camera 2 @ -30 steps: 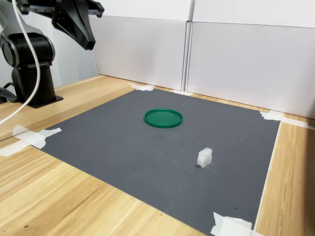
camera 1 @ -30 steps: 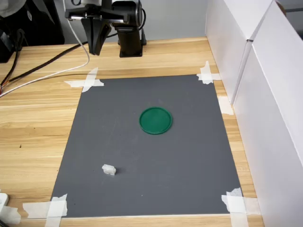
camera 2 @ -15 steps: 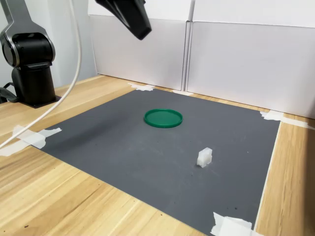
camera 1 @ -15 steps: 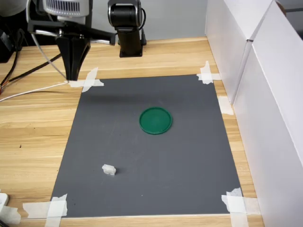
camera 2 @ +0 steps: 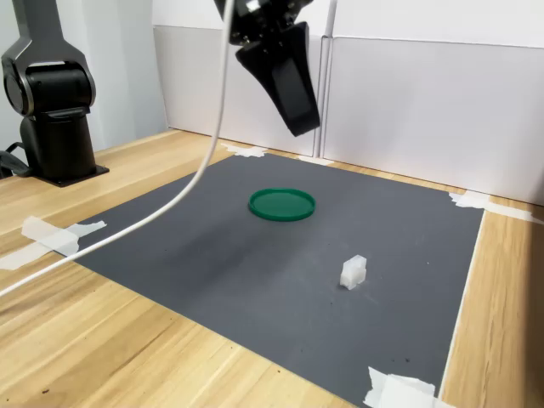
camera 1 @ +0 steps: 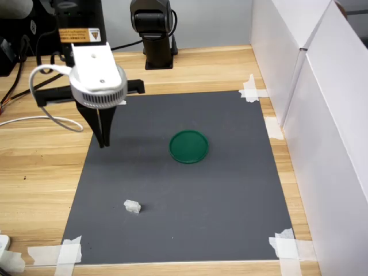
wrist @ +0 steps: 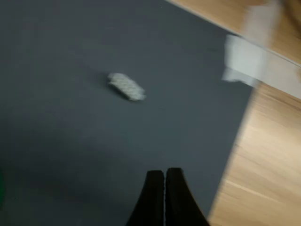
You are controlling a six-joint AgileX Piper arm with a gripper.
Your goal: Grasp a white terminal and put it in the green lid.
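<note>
White terminal (camera 1: 132,206) apart from pincer (camera 1: 104,142)

Even, diffuse light in both exterior views; sharp focus, no glare. Soft shadow on grey mat (camera 1: 190,195) at 9 o'clock of green lid (camera 1: 189,146). Wrist view motion-blurred throughout.

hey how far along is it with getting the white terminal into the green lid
Early stage. Nothing is placed yet: the white terminal lies alone on the grey mat, apart from the green lid, which is empty. In hand: the pincer hangs above the mat with its fingers together, holding nothing, short of the terminal. Left: open, descend on the terminal, grip it, carry it to the lid and release.
</note>
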